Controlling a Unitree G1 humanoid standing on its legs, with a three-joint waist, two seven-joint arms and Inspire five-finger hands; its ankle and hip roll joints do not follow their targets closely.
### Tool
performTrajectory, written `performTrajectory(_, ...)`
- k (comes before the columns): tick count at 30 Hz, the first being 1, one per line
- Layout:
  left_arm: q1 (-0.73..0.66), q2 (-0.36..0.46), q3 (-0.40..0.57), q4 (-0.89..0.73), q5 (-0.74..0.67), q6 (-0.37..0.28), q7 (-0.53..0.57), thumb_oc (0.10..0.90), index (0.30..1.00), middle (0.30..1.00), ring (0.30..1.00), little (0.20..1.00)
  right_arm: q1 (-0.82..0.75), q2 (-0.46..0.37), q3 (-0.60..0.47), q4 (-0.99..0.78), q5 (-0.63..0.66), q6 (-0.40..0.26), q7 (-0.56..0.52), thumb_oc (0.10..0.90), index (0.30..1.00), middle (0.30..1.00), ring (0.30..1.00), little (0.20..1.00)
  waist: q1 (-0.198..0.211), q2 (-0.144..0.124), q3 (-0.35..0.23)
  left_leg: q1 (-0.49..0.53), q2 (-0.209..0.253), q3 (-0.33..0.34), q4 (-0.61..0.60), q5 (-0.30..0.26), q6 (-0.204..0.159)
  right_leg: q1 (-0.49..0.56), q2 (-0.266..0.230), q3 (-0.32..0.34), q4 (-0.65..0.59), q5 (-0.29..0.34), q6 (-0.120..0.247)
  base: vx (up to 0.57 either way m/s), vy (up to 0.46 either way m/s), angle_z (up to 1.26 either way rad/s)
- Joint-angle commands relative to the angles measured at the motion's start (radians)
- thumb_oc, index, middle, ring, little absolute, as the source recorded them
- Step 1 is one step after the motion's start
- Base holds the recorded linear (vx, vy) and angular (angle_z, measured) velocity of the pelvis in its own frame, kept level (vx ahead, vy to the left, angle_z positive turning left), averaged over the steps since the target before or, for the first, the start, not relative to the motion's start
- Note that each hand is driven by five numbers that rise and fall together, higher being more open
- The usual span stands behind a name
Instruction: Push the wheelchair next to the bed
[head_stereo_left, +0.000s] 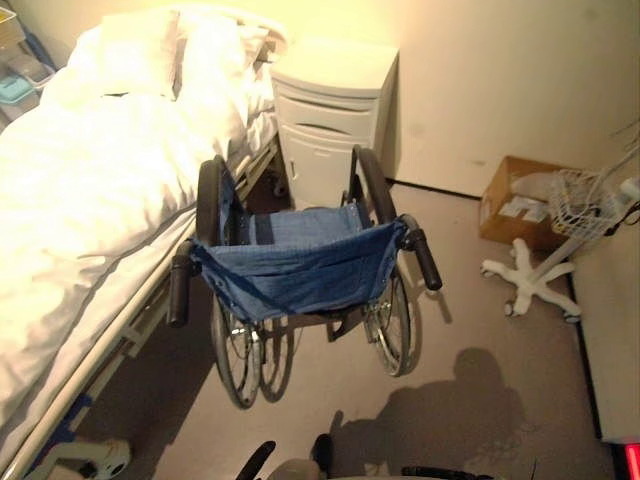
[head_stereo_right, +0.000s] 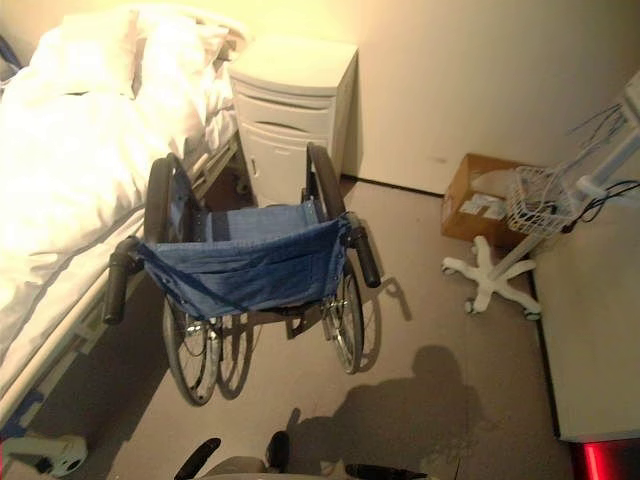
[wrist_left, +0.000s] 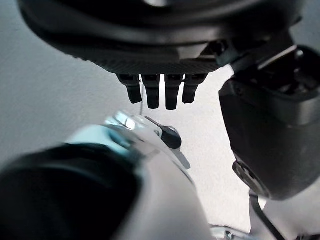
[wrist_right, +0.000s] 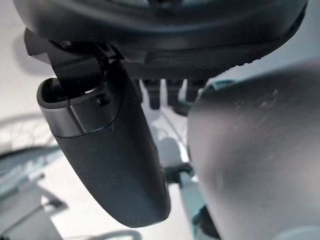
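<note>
Wheelchair (head_stereo_left: 300, 270) stands on the grey floor (head_stereo_left: 480, 340) beside the bed (head_stereo_left: 90, 200), its blue fabric back facing the camera and its front pointing toward the white bedside cabinet (head_stereo_left: 330, 110). Left push handle (head_stereo_left: 180, 290) lies just beside the bed's side rail; right push handle (head_stereo_left: 422, 258) sticks out on the chair's far side from the bed. Both large wheels rest on the floor, the one nearer the bed close against the bed frame. Bed carries white bedding and pillows piled toward the head end, next to the cabinet. Cabinet sits against the wall, directly ahead of the wheelchair. Well apart from the wheelchair, on the side away from the bed, a cardboard box (head_stereo_left: 515, 200) rests by the wall, and a white stand with a star-shaped wheeled base (head_stereo_left: 530, 280) and a wire basket (head_stereo_left: 585, 200) stands near it. Left hand (wrist_left: 160, 90) in its wrist view: fingers hang straight, relaxed, holding nothing. Right hand (wrist_right: 170, 92) in its wrist view: fingers likewise straight and loose, thumb (wrist_right: 107, 150) extended, nothing held. Neither hand touches the wheelchair.
</note>
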Motion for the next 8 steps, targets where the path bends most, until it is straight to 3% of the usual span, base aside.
performTrajectory(1, -0.022, -0.035, -0.045, 0.041, 0.027, -0.025, -0.008, 0.800, 0.900, 0.900, 0.900, 0.900, 0.021, -0.052, 0.050, -0.006, -0.051, 0.009, 0.081, 0.800, 0.900, 0.900, 0.900, 0.900, 0.018, 0.058, -0.016, 0.076, 0.110, 0.049, 0.016, -0.086, -0.146, -0.036, -0.002, -0.008, 0.012, 0.078, 0.024, 0.00, 0.000, 0.00)
performTrajectory(8, -0.051, -0.019, -0.072, 0.053, 0.049, -0.013, -0.019, 0.800, 0.900, 0.900, 0.900, 0.900, 0.025, -0.050, 0.064, -0.020, -0.067, 0.023, 0.089, 0.800, 0.900, 0.900, 0.900, 0.900, -0.003, 0.053, -0.026, 0.099, 0.102, 0.061, 0.011, -0.103, -0.133, -0.044, -0.002, 0.008, 0.025, 0.080, 0.029, 0.00, -0.001, 0.01)
